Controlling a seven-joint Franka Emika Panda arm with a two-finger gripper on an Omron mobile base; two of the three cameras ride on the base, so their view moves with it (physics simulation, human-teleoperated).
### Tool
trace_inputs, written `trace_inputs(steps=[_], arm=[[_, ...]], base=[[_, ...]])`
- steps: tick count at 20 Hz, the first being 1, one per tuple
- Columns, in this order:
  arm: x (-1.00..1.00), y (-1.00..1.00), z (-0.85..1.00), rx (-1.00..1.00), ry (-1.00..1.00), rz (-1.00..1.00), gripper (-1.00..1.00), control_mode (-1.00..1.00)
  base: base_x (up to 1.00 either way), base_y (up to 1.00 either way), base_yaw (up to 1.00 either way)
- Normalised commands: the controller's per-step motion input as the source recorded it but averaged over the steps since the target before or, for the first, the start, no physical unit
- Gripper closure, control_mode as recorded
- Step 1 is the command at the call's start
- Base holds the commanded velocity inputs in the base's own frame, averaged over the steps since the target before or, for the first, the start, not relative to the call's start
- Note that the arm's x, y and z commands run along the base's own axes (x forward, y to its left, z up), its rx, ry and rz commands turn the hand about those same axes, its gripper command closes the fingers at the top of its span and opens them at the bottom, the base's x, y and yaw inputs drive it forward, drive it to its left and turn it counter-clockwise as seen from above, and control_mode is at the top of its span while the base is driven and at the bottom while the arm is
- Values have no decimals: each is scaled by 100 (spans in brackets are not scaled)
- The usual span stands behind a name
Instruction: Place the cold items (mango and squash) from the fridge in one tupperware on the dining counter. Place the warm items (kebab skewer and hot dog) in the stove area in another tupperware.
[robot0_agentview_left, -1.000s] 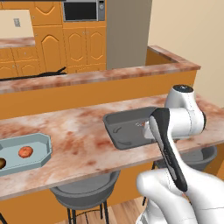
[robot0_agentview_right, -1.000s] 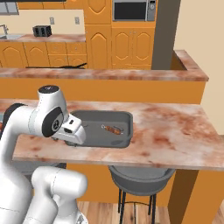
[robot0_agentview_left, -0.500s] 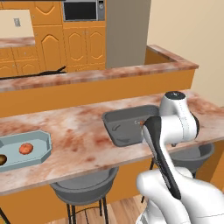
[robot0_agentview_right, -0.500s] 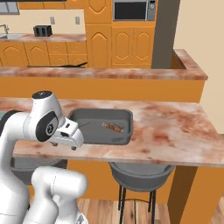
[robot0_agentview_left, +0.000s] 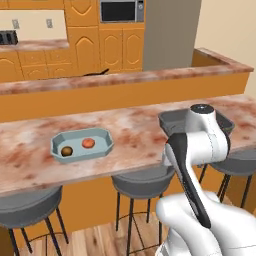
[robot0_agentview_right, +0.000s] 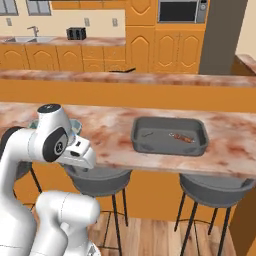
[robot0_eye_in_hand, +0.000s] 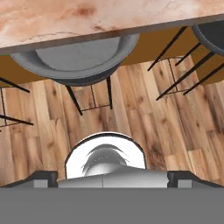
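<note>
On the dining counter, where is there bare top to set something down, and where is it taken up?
Bare marbled top lies on the dining counter between the pale blue tupperware and the dark grey tupperware, and left of the blue one. The blue tray holds two items; the grey one a kebab skewer.

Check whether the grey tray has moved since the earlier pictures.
No. The grey tray keeps its spot on the counter, left of the same stool; the whole view shifted, so the camera moved.
</note>
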Motion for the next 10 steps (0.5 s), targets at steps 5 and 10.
trace_inputs(steps=[5,10], arm=[[0,0,0,0,0,0,-100,100],[0,0,0,0,0,0,-100,100]], base=[[-42,100,1],[-3,100,0]])
